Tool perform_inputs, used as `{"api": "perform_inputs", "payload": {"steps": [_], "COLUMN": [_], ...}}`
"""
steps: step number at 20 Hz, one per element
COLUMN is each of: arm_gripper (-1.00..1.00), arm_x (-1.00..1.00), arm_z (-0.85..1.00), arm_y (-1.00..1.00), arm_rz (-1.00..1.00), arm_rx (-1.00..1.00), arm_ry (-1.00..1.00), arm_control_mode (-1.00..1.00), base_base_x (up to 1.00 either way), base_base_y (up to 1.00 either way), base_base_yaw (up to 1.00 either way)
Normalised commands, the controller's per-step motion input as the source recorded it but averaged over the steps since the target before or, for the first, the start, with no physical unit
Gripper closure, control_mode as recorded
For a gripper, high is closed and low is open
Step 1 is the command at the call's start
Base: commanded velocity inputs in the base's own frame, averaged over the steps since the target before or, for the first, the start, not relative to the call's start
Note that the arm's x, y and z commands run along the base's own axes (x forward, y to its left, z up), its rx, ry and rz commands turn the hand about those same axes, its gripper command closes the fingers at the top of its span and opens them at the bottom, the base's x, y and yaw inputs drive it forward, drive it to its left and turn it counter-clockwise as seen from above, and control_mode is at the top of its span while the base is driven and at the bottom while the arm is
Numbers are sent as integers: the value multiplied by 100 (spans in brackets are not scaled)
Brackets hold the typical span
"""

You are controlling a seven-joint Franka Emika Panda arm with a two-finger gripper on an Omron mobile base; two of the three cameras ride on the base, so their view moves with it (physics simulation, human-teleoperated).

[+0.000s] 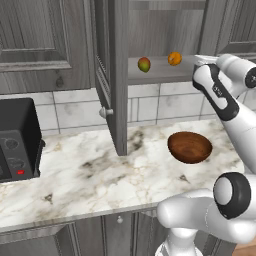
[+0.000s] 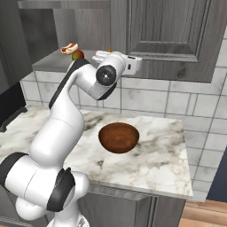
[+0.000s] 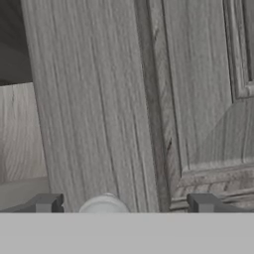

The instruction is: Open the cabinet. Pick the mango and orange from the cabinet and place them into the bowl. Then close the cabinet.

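Note:
The cabinet [image 1: 114,60] has its left door swung wide open; the right door [image 3: 99,124] still stands across the opening. On the grey shelf inside lie the mango [image 1: 144,64] and, to its right, the orange [image 1: 174,58]. My gripper [image 3: 126,203] is open at the right door's inner edge, its tips on either side of the small silver knob [image 3: 104,204] without closing on it. The dark wooden bowl [image 1: 190,147] sits empty on the marble counter below. The mango [image 2: 78,54] also peeks past my arm in the right base view.
A black toaster oven [image 1: 15,140] stands at the counter's left. The open left door [image 1: 119,100] juts out over the counter, its knob [image 1: 105,112] facing left. A red-and-white item [image 2: 69,48] lies on the shelf behind the mango. The counter [image 2: 164,159] ends to the right.

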Motion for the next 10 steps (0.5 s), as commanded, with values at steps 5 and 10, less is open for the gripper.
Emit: {"api": "perform_inputs", "payload": {"steps": [5, 10], "arm_gripper": [100, 100], "arm_x": [0, -3], "arm_z": [0, 0], "arm_y": [0, -1], "arm_rz": [0, 0], "arm_rx": [0, 0], "arm_ry": [0, 0], "arm_control_mode": [-100, -100], "base_base_x": [0, 0], "base_base_y": [0, 0], "base_base_yaw": [0, 0]}}
